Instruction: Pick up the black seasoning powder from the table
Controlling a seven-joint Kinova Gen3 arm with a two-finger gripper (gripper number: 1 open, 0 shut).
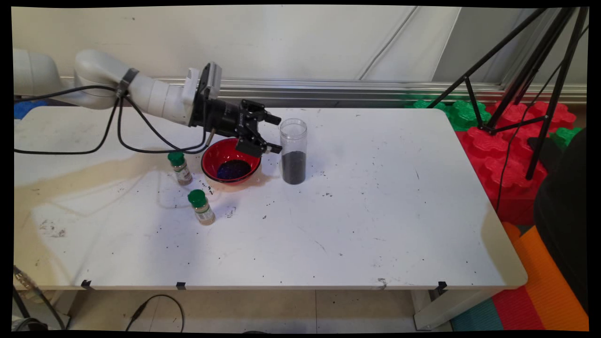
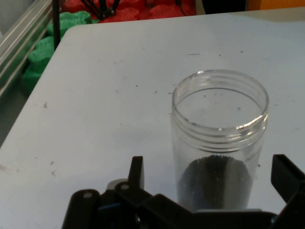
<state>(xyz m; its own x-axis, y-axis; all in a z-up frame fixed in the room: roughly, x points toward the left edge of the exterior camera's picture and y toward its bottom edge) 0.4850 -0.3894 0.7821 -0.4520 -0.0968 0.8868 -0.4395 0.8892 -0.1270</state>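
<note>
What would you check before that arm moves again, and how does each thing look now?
1. End effector open: ok, its fingers are spread apart.
2. Jar between the fingers: not yet; it stands just ahead of their tips.
3. Jar upright, lid off: ok, dark grains fill its lower part.
4. Red bowl apart from the jar: ok, it sits just left, under the end effector.
5. Two green-capped bottles standing: ok, left of the bowl.
6. Cables hanging over the table: cannot tell if they could snag.
</note>
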